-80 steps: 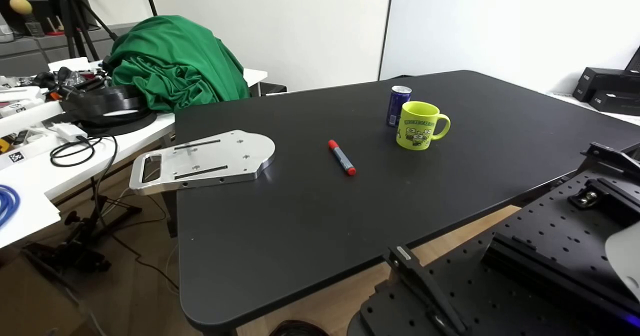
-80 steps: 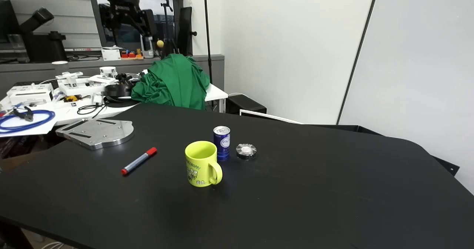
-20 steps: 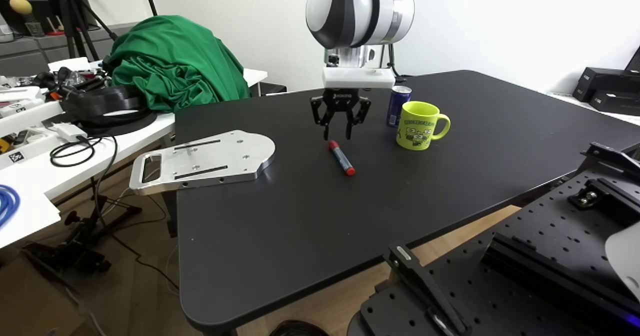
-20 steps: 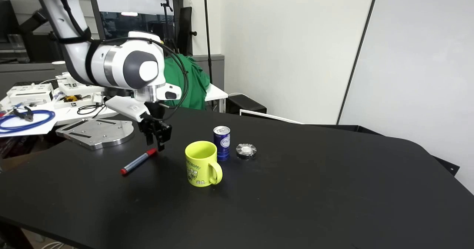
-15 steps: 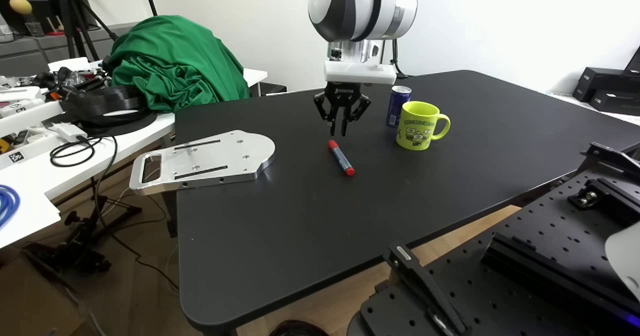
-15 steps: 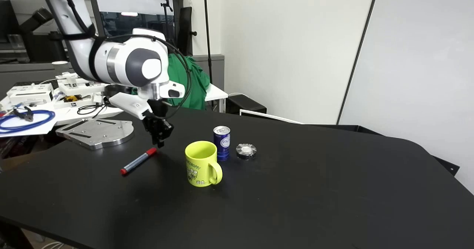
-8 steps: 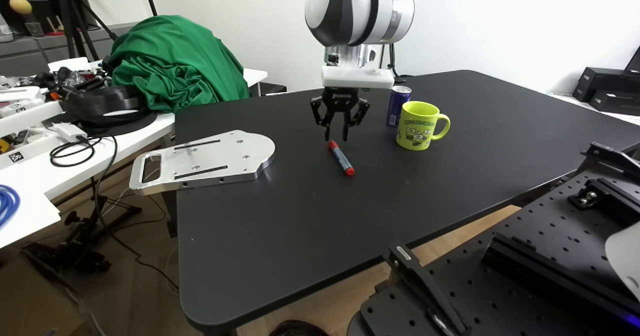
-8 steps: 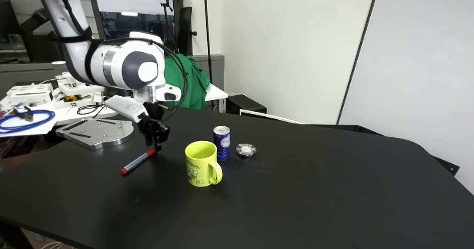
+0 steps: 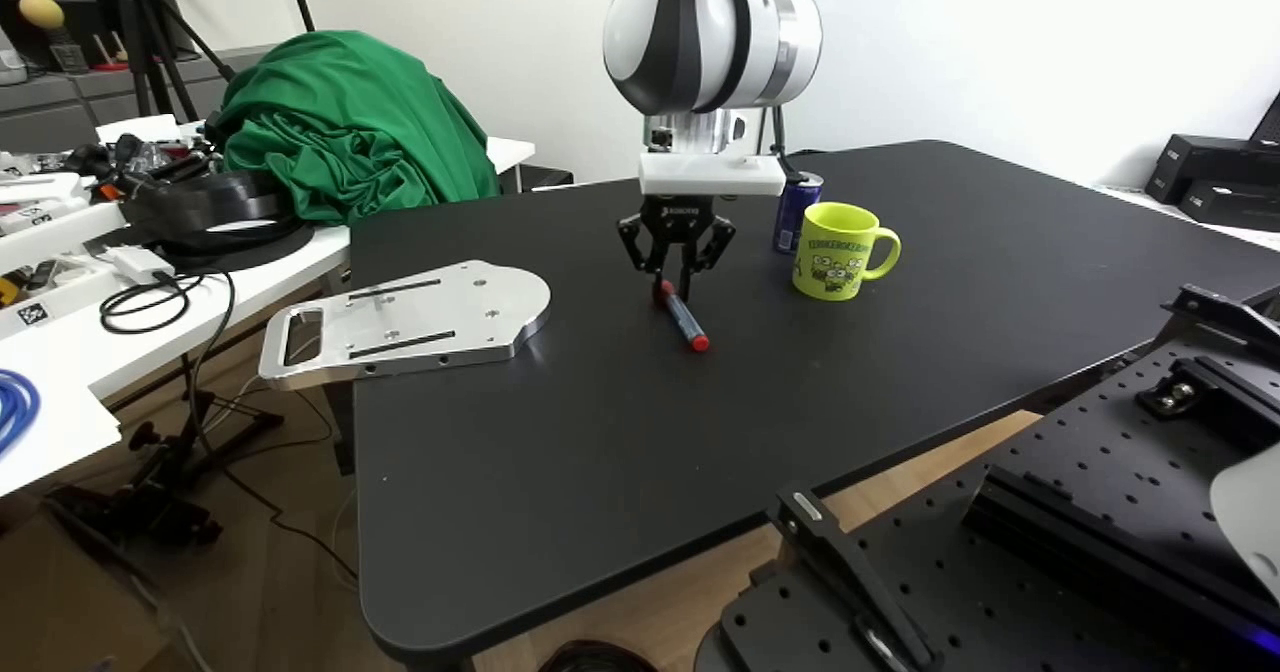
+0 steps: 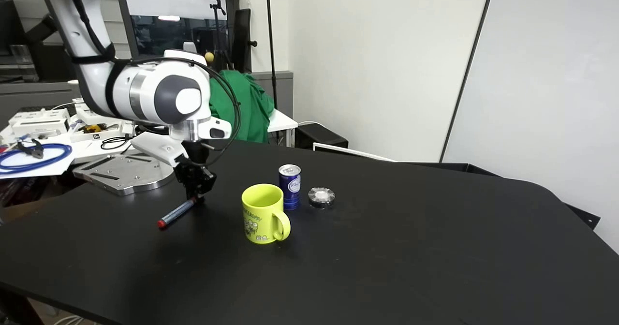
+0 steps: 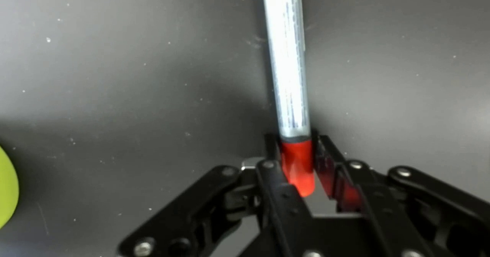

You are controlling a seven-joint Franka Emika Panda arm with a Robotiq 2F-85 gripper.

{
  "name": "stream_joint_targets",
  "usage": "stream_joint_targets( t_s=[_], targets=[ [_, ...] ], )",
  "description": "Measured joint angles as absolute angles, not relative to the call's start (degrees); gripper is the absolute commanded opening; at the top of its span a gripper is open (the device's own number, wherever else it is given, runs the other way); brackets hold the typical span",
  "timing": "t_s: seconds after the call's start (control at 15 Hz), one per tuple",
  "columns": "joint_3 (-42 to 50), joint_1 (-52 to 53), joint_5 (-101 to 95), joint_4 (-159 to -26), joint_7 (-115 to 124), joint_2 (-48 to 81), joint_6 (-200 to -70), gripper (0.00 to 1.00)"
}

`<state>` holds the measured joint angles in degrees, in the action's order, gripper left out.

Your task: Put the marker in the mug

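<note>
Where capped, marker (image 11: 291, 85) (flat) between fingers (image 11: 330, 152)

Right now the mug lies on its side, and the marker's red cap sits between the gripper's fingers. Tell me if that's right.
No: the mug stands upright, as both exterior views show. The gripper does have the red cap between its fingers.

Beyond the black table (image 10: 411, 267) rose a pale wall (image 10: 377, 64), split by a dark seam (image 10: 468, 68), and close beside the black table stood a white side table (image 9: 110, 357). Well behind the black table, a dark-framed pane (image 10: 162, 37) showed a bright strip of light (image 10: 168, 18) — while wood-toned floor (image 9: 690, 592) lay below the black table's edge.
</note>
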<state>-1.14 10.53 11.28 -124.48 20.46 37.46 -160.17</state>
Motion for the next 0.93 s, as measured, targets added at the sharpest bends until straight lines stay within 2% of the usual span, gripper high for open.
stream_joint_targets(
  t_s=[0.13,0.53,0.93],
  targets=[
    [-1.1,10.5,11.3,-124.4,20.5,37.5,-160.2,0.06],
    [-0.9,9.0,11.6,-123.8,20.5,36.3,-160.0,0.06],
    [3.5,12.4,8.0,-123.8,21.5,28.4,-157.5,0.06]
  ],
)
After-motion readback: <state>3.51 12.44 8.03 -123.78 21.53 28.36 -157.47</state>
